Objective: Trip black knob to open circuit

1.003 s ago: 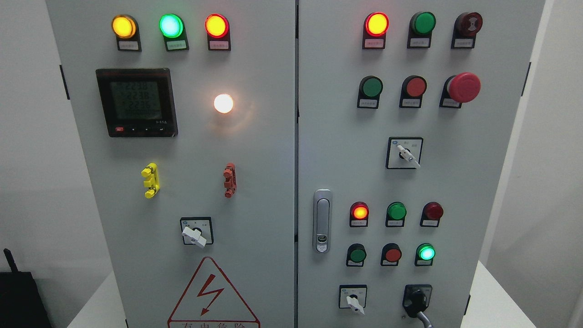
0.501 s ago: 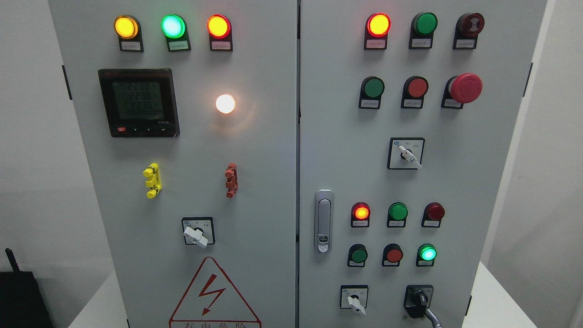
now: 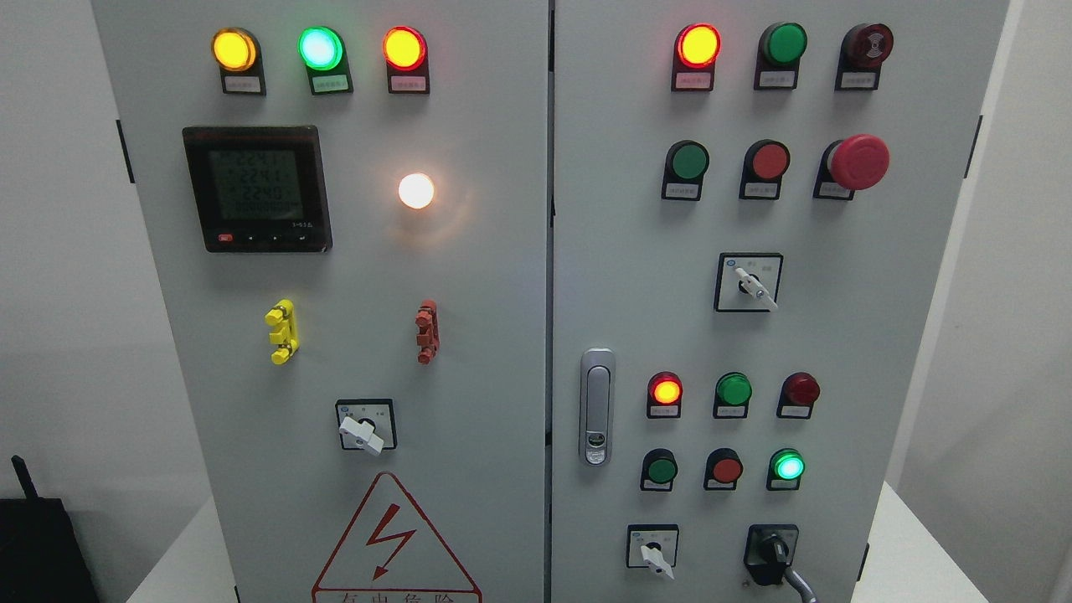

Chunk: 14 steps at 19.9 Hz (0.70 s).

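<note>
The black knob (image 3: 772, 553) sat at the lower right of the frame, on the right door of a grey electrical cabinet (image 3: 502, 276), inside a dark square plate. Just below it, at the bottom edge, a thin grey curved part (image 3: 801, 584) came in near the knob, and it was not possible to tell if this was a finger of the robot or which arm it belonged to, so the state of the fingers could not be told. To the left of the knob was a white selector switch (image 3: 655, 559). Above the knob a green lamp (image 3: 787, 465) was lit, and higher a red mushroom button (image 3: 859, 161) stood out from the door. In the upper left of the frame a digital meter (image 3: 257, 188) showed numbers, with a white lamp (image 3: 415, 191) glowing to its right. A red warning triangle (image 3: 394, 544) was at the bottom centre-left.
</note>
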{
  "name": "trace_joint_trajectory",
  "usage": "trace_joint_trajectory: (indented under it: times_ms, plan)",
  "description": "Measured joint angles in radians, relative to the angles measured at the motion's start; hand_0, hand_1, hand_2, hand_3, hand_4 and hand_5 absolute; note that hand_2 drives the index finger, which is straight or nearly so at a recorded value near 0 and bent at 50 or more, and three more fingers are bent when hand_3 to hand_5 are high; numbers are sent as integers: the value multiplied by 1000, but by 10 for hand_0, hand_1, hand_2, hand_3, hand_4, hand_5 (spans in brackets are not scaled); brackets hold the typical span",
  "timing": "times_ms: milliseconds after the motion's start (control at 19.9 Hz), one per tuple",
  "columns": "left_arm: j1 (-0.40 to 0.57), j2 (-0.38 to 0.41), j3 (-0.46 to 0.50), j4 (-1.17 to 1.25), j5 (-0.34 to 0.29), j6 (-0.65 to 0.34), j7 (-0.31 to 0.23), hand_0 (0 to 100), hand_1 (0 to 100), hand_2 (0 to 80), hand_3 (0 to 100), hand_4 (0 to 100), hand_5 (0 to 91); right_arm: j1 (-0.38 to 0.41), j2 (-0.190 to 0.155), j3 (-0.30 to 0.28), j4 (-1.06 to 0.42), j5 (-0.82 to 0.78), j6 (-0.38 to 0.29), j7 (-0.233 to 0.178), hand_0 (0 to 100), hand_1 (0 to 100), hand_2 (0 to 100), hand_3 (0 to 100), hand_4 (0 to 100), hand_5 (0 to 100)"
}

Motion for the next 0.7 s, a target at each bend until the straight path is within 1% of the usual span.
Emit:
trace_joint_trajectory:
  times_ms: [100,150,201,251,301,351,501,702]
  plan:
    - [0,0,0,0,0,1,0,120,389,0,0,0,0,2,0,-1,-3,-1,0,-4,0,0,0,1000,1000,992]
    - [0,0,0,0,0,1,0,120,389,0,0,0,0,4,0,-1,-5,-1,-1,-5,0,0,0,1000,1000,972]
    - [0,0,0,0,0,2,0,120,389,0,0,0,0,7,0,-2,-7,-1,-3,-5,0,0,0,1000,952,914]
    - [0,0,0,0,0,3,0,120,389,0,0,0,0,10,0,-2,-9,-1,-4,-5,0,0,0,1000,926,899]
    - [0,0,0,0,0,4,0,120,389,0,0,0,0,14,0,-3,-12,-2,-6,-5,0,0,0,994,876,861]
    - [0,0,0,0,0,5,0,120,389,0,0,0,0,19,0,-3,-16,-2,-8,-6,0,0,0,970,852,848]
    - [0,0,0,0,0,5,0,120,389,0,0,0,0,39,0,-4,-29,-2,-14,-8,0,0,0,948,831,821]
    - [0,0,0,0,0,0,0,120,389,0,0,0,0,81,0,0,-58,-6,-17,-8,0,0,0,928,811,816]
